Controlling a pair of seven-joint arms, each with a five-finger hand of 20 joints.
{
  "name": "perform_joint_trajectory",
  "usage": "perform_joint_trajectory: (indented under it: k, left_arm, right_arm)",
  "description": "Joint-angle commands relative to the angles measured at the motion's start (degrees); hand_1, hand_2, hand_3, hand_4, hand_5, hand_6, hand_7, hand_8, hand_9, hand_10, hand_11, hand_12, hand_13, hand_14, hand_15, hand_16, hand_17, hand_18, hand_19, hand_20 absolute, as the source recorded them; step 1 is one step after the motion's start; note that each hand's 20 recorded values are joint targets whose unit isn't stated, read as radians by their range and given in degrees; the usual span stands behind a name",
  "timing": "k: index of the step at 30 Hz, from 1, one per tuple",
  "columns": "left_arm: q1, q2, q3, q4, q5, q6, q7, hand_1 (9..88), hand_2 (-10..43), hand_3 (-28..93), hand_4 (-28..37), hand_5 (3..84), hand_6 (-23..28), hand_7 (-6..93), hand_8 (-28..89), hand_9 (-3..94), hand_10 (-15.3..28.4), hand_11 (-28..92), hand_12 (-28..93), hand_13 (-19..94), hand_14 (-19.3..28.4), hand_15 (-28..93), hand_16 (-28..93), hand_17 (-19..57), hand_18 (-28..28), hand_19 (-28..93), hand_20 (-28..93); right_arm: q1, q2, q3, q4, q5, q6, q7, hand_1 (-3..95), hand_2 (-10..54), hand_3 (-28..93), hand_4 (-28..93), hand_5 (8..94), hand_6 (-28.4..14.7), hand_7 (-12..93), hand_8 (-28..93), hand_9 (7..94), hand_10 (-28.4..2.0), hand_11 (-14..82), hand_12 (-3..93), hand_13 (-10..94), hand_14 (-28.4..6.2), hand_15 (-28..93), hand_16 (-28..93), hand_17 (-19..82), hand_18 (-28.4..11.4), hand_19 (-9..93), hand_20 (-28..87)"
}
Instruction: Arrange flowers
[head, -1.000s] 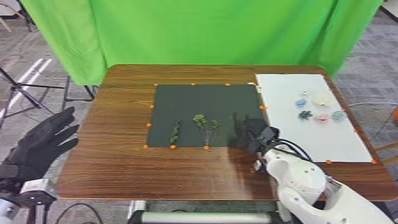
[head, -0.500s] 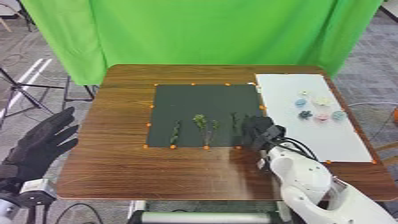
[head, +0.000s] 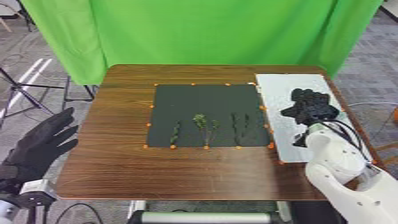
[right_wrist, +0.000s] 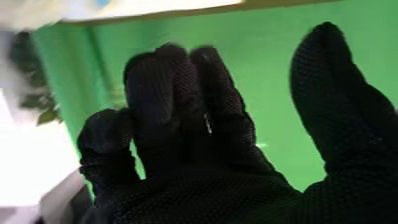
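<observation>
My right hand (head: 311, 106), ribbed black fabric, over white sheet (head: 282, 84), fingers partly curled, thumb wide apart, holding nothing. Thin leafy green stems (head: 201, 121) lie on flat dark mat (head: 195, 98). My left hand (head: 34, 145), fingers extended, beside wooden table (head: 160, 175).

head: high, distant, facing forward-down; right wrist: close on right hand (head: 311, 106), toward green curtain (head: 204, 37); shared: hand, curtain

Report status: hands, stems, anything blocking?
Left hand open, left of the table. Right hand open over white sheet. Green stems lying on dark mat. Right hand hides part of sheet.
</observation>
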Motion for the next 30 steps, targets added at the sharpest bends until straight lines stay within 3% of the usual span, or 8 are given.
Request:
perform_joint_trajectory:
  k: [1, 10, 14, 17, 19, 21, 24, 30]
  left_arm:
    - [0.5, -0.17, 0.32, -0.12, -0.40, 0.43, 0.02, 24.7, -7.0, 67, -26.8, 20.7, 0.4, 16.3, -8, 15.5, 7.9, 5, 24, 11, 10.6, 8, 11, -13.2, 17.6, 31, 10]
    - [1.0, -0.39, -0.20, -0.29, -0.39, 0.67, 0.32, 24.8, -6.8, 67, -26.8, 20.6, 0.3, 16.4, -8, 15.4, 7.8, 5, 24, 11, 10.6, 8, 11, -13.2, 17.5, 31, 10]
    - [0.7, -0.14, -0.04, -0.17, -0.45, 0.67, 0.20, 24.8, -6.8, 67, -26.8, 20.7, 0.4, 16.4, -8, 15.5, 7.9, 5, 24, 11, 10.5, 8, 11, -13.2, 17.6, 32, 10]
    - [0.7, -0.14, -0.04, -0.12, -0.49, 0.73, 0.16, 24.8, -6.8, 67, -26.8, 20.6, 0.3, 16.4, -8, 15.4, 7.8, 5, 24, 11, 10.5, 8, 11, -13.2, 17.6, 32, 10]
    - [0.7, -0.19, -0.12, -0.15, -0.42, 0.62, 0.05, 24.8, -6.8, 67, -26.8, 20.6, 0.3, 16.4, -8, 15.5, 7.9, 5, 24, 11, 10.5, 8, 11, -13.2, 17.6, 32, 10]
    - [0.6, -0.13, -0.10, -0.02, -0.48, 0.46, -0.15, 24.8, -6.8, 67, -26.7, 20.6, 0.3, 16.4, -8, 15.5, 7.9, 5, 24, 11, 10.6, 8, 11, -13.2, 17.6, 32, 10]
    - [0.8, -0.16, -0.22, -0.10, -0.49, 0.60, -0.05, 24.8, -6.8, 68, -26.7, 20.7, 0.3, 16.4, -9, 15.5, 7.9, 5, 24, 11, 10.6, 8, 11, -13.3, 17.6, 32, 10]
    - [0.9, -0.02, -0.13, -0.14, -0.58, 0.44, -0.09, 24.9, -6.7, 67, -26.8, 20.7, 0.4, 16.3, -8, 15.5, 7.9, 5, 24, 11, 10.6, 8, 11, -13.2, 17.6, 32, 10]
  right_arm:
    - [3.4, 0.4, -3.1, 6.0, -3.5, -6.3, 2.0, 29.2, -9.5, 88, -28, 37.1, -5.6, 36, -14, 39.5, -14.1, 33.3, 27.5, 43, -11.1, 62, 19, 17, -20.7, 77, 57]
    - [7.1, 0.7, -6.9, 10.7, -6.1, -5.6, 4.5, 32.6, -9.5, 89, -28, 39.7, -5.5, 37, -14, 41.8, -12.8, 31.2, 26.5, 45, -9.9, 56, 19, 18, -20.5, 76, 55]
    - [7.9, 0.7, -8.2, 12.7, -6.6, -1.7, 3.9, 33.6, -9.5, 89, -28, 41.2, -5.0, 38, -14, 43.8, -12.2, 33.5, 27.3, 50, -8.4, 54, 20, 19, -20.5, 76, 54]
    - [8.5, 0.7, -9.3, 14.3, -6.9, 2.1, 3.7, 39.8, -9.5, 85, -28, 46.7, -2.4, 46, -18, 51.8, -11.1, 40.1, 29.6, 60, -3.8, 51, 31, 23, -19.4, 79, 52]
    - [8.1, 0.6, -9.0, 14.5, -5.7, 2.5, 2.8, 46.6, -9.5, 82, -28, 50.9, -0.4, 52, -1, 62.2, -8.6, 32.4, 43.0, 68, -1.0, 48, 39, 27, -18.7, 81, 52]
    - [7.8, 0.7, -8.7, 14.2, -5.4, 0.9, 2.8, 53.2, -9.5, 80, -28, 59.4, 1.3, 55, 6, 72.2, -7.3, 28.9, 51.4, 76, 0.4, 47, 43, 32, -18.8, 83, 52]
    - [6.9, 0.9, -8.0, 14.0, -4.5, 3.0, 0.4, 55.5, -9.5, 80, -28, 64.1, 1.5, 55, 6, 76.7, -6.9, 27.3, 53.1, 79, 0.9, 47, 45, 35, -18.9, 84, 53]
    - [5.0, 1.9, -7.2, 12.0, -5.3, 12.3, -1.9, 54.9, -9.5, 84, -28, 68.5, 0.8, 52, 7, 80.9, -6.9, 24.8, 55.2, 82, 0.9, 46, 47, 37, -19.1, 84, 53]
